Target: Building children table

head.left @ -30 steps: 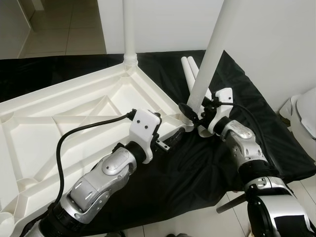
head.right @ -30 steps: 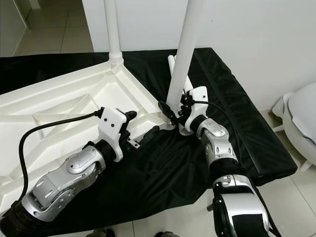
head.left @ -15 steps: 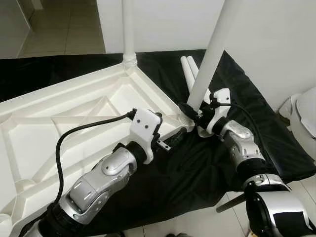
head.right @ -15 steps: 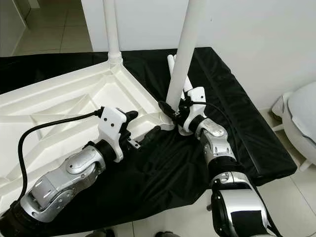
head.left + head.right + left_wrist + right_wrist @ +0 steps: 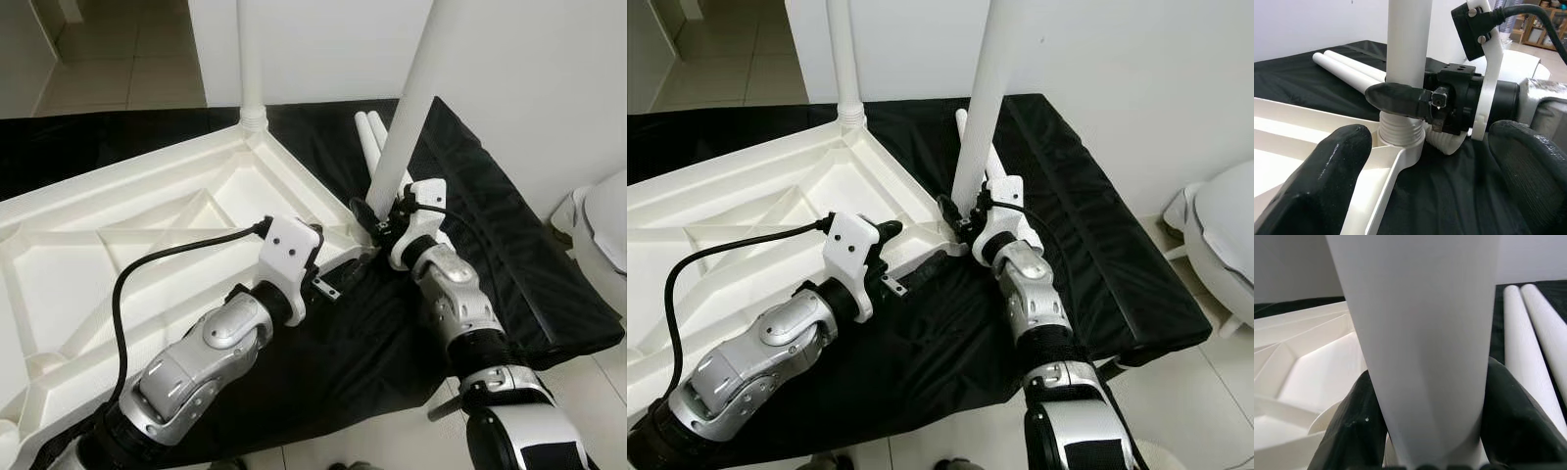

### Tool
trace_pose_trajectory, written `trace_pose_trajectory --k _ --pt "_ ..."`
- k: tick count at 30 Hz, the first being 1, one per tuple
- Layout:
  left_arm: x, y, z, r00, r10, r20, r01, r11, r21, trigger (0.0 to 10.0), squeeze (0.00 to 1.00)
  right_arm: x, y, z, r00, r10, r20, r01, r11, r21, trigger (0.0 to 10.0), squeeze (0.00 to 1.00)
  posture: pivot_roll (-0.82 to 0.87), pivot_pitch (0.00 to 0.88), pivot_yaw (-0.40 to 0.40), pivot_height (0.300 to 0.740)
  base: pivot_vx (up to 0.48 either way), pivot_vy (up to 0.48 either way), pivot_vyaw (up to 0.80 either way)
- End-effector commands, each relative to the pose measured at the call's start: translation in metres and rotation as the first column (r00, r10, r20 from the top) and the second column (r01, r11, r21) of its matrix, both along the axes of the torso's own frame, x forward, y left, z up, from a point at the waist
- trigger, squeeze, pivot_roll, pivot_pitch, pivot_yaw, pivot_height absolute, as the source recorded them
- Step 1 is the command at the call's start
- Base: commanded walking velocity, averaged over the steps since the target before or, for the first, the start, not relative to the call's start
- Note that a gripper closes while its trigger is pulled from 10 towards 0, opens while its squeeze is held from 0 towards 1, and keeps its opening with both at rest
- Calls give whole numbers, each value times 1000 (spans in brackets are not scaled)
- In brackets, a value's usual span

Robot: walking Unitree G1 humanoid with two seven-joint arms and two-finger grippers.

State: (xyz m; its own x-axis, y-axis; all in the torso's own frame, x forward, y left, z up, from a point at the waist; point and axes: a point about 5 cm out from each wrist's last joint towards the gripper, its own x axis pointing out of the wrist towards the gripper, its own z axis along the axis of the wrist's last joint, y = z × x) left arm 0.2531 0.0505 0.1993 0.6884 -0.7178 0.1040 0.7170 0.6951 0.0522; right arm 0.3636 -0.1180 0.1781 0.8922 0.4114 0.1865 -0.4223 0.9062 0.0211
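My right fingers [image 5: 1400,98] clamp the upright leg [image 5: 407,127] just above its threaded socket at the tabletop [image 5: 147,225] corner, wrist rolled further than a second ago: screwing in progress. Left fingers [image 5: 345,277] gape wide nearby.

White tabletop [image 5: 147,215], white legs [image 5: 416,88], black cloth [image 5: 490,215].
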Motion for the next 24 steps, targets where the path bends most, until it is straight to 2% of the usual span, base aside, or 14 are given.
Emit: trace_pose_trajectory --k 1,2,3,4,8,10,11,13,14,15,17,20,21,24 --pt "-13 -9 -3 970 -244 -6 244 969 38 10000 0 -2 8 1 1000 -4 -13 4 999 48 10000 0 21 119 -34 740 0 0 0" --pt "-13 -9 -3 970 -244 -6 244 969 38 10000 0 -2 8 1 1000 -4 -14 5 999 48 10000 0 22 118 -35 740 0 0 0" --pt "-13 -9 -3 970 -244 -6 244 969 38 10000 0 -7 17 4 998 -67 -13 68 994 83 10000 0 25 115 -40 740 0 0 0" --pt "-13 -9 -3 970 -244 -6 244 969 38 10000 0 -7 17 4 998 -67 -13 68 994 83 10000 0 25 115 -40 740 0 0 0" --pt "-14 -10 -4 969 -245 -8 245 969 35 10000 0 -14 26 8 983 -181 -9 181 978 100 10000 0 26 109 -43 740 0 0 0" --pt "-14 -10 -4 969 -247 -10 247 968 36 10000 0 -18 28 7 960 -273 -56 279 950 144 10000 0 25 106 -43 740 0 0 0" --pt "-14 -10 -4 969 -247 -10 247 968 36 10000 0 -18 28 7 960 -273 -56 279 950 144 10000 0 25 106 -43 740 0 0 0" --pt "-15 -10 -4 968 -250 -11 250 968 36 10000 0 -21 28 3 926 -365 -100 376 915 147 10000 0 22 101 -41 740 0 0 0" --pt "-15 -10 -4 968 -250 -11 250 968 36 10000 0 -21 28 3 926 -365 -100 376 915 147 10000 0 22 101 -41 740 0 0 0" --pt "-15 -10 -5 967 -255 -11 255 966 39 10000 0 -23 28 1 904 -411 -118 425 896 128 10000 0 20 97 -39 740 0 0 0" --pt "-14 -10 -5 967 -256 -11 256 966 40 10000 0 -24 29 1 900 -420 -120 433 893 124 10000 0 20 97 -39 740 0 0 0" --pt "-14 -11 -4 966 -259 -9 259 965 42 10000 0 -26 33 0 914 -386 -126 401 906 134 10000 0 19 96 -38 740 0 0 0" --pt "-14 -11 -4 965 -261 -9 262 964 42 10000 0 -29 36 0 926 -357 -121 372 918 140 10000 118 16 91 -37 740 0 0 0" --pt "-14 -11 -4 965 -262 -10 262 964 42 10000 0 -30 37 -1 930 -347 -119 362 921 143 10000 118 16 91 -36 740 0 0 0"
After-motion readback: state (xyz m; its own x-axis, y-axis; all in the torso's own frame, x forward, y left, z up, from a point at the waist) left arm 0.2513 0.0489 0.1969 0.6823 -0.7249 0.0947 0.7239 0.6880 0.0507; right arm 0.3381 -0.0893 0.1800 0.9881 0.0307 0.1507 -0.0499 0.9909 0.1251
